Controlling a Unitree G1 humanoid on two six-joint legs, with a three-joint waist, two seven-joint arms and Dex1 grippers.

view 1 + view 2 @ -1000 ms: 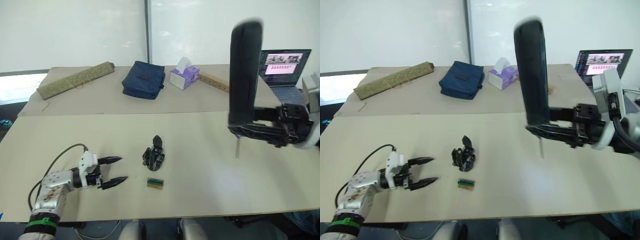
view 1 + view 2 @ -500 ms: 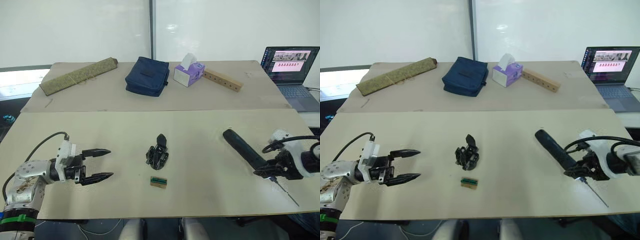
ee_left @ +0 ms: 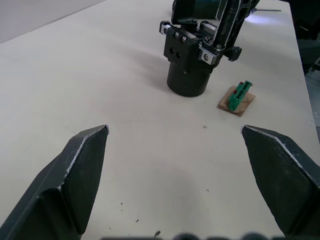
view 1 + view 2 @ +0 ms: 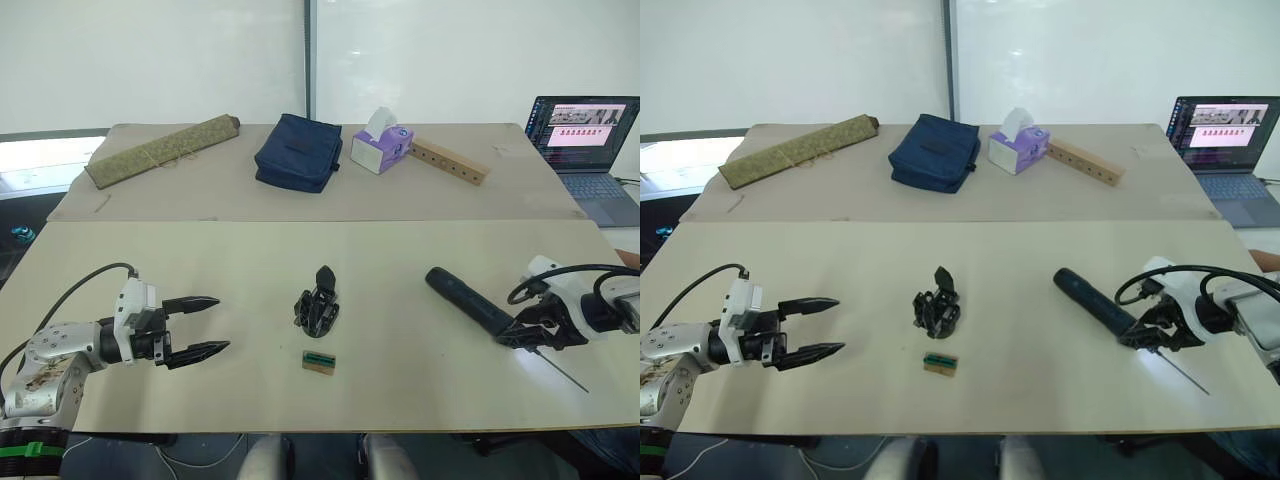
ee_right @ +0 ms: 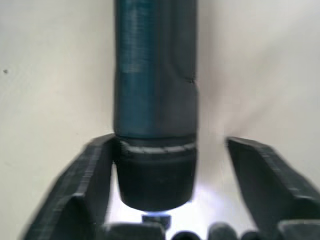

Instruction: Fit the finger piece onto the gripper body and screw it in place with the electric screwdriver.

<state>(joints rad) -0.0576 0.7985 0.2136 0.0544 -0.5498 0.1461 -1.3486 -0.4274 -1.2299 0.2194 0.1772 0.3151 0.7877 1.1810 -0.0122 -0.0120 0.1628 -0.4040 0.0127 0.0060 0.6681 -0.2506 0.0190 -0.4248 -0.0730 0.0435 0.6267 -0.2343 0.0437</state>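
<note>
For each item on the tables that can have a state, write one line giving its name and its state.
electric screwdriver: lying flat, right gripper open around its tip end
left gripper: open, empty
gripper body: standing on its base, one finger up
laptop: open, screen lit
blue pouch: closed
tissue box: tissue sticking out

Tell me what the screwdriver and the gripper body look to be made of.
The screwdriver: matte black barrel, probably plastic or rubberised, with dull, soft highlights; its thin bit glints like bare metal. The gripper body: black, likely plastic or anodised metal, smooth round base with a slight sheen, small silver screw heads on its frame.
</note>
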